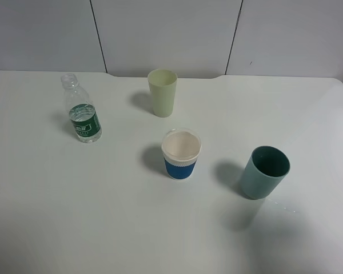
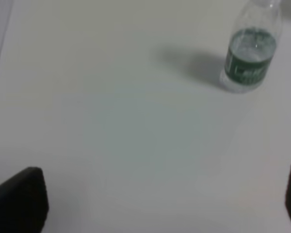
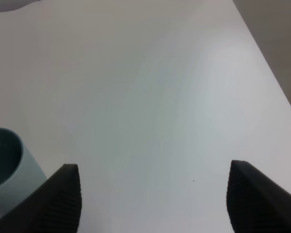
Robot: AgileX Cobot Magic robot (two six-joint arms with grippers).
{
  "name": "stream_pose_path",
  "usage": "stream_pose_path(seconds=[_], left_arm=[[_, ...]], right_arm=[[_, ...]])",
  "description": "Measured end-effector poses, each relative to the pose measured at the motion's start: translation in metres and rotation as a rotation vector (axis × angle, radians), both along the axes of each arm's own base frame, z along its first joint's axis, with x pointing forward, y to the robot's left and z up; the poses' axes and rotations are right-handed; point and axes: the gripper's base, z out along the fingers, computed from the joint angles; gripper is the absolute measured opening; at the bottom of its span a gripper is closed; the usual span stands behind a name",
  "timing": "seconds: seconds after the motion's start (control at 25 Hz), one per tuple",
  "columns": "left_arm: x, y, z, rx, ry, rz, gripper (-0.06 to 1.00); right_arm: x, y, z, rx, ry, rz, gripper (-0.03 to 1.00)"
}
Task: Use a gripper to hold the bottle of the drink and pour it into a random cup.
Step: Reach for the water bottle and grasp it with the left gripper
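A: Looking for the bottle, where does it stand?

B: Upright on the white table, at the far left in the high view. Its cap is off, there is clear liquid inside, and a green label wraps its lower half. It stands well apart from the cups.

A: And the cups?

B: The white cup with the blue band sits upright near the middle. A pale green cup stands behind it, toward the wall. A teal cup stands to its right, nearer the front. All three are apart from one another.

A: The left gripper?

B: Its jaws are spread wide over bare table. The bottle is ahead of it and off to one side, well apart.

A: The right gripper?

B: It is only partly open over bare table, holding nothing. The teal cup is close by one finger; I cannot tell whether they touch.
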Motion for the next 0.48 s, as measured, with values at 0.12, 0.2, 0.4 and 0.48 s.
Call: stream_pose_path(seconds=[0.12, 0.2, 0.4, 0.48], left_arm=[[0.018, -0.002, -0.004, 0.041, 0.082, -0.022, 1.0], [0.031, -0.003, -0.008, 0.067, 0.143, -0.038, 1.0], [0.058, -0.008, -0.02, 0.09, 0.282, -0.089, 1.0], [0.069, -0.011, -0.027, 0.089, 0.336, -0.121, 1.0]], right_arm=[[0.0, 0.0, 0.0, 0.0, 0.0, 0.0, 0.63], [0.0, 0.0, 0.0, 0.0, 0.0, 0.0, 0.63], [0.0, 0.0, 0.0, 0.0, 0.0, 0.0, 0.63], [0.0, 0.0, 0.0, 0.0, 0.0, 0.0, 0.63]])
